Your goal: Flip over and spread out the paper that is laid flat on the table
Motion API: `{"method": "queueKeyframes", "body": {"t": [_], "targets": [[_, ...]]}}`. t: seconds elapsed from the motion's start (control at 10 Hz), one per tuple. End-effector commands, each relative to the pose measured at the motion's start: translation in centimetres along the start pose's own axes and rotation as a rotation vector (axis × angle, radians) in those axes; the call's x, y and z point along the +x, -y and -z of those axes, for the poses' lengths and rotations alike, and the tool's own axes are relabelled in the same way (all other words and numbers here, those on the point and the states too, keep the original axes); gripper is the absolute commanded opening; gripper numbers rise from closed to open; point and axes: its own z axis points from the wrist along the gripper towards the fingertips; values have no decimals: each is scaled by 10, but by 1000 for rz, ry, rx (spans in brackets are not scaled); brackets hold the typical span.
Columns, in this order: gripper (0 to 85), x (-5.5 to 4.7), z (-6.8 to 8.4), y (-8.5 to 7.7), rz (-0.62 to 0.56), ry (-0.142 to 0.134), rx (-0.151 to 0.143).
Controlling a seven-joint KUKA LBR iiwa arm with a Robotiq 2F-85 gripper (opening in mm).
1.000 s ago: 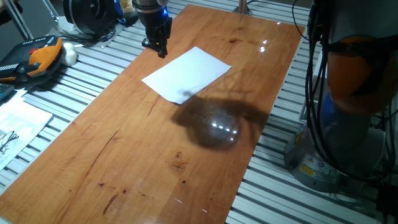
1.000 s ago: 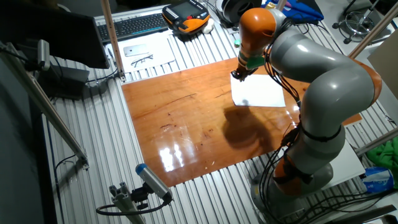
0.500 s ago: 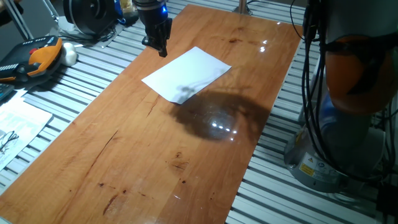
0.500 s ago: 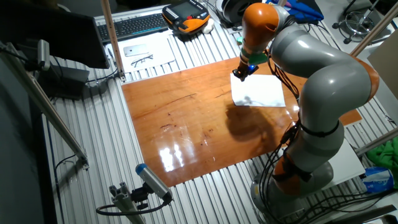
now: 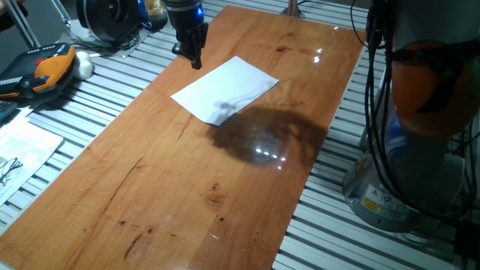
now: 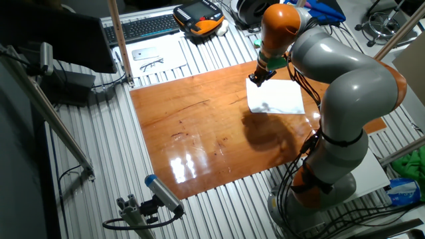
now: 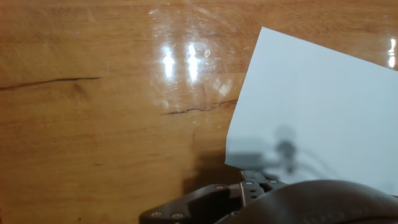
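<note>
White paper [image 7: 317, 106] corner, crisp only from the hand view

Black keyboard [image 6: 143, 27] at the far edge. Beside it, orange-and-black handset [image 6: 198, 16]. Printed sheet [image 5: 21, 150] on grey slats [image 5: 90, 97].

Glossy reddish-brown wooden table [image 5: 225, 172] with dark grain marks; beside the pincer [image 5: 193, 60], matt smooth white paper sheet [image 5: 225, 88].

Grey ribbed slat surface [image 6: 106, 153] carries a keyboard [image 6: 143, 26] and cables [image 6: 70, 174].
</note>
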Motion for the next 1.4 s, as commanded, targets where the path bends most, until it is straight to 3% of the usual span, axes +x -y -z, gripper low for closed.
{"method": "queueKeyframes", "body": {"t": [0.0,1.3], "targets": [[0,0,-1,0,0,-2,0],[0,0,-2,0,4,11,12]]}}
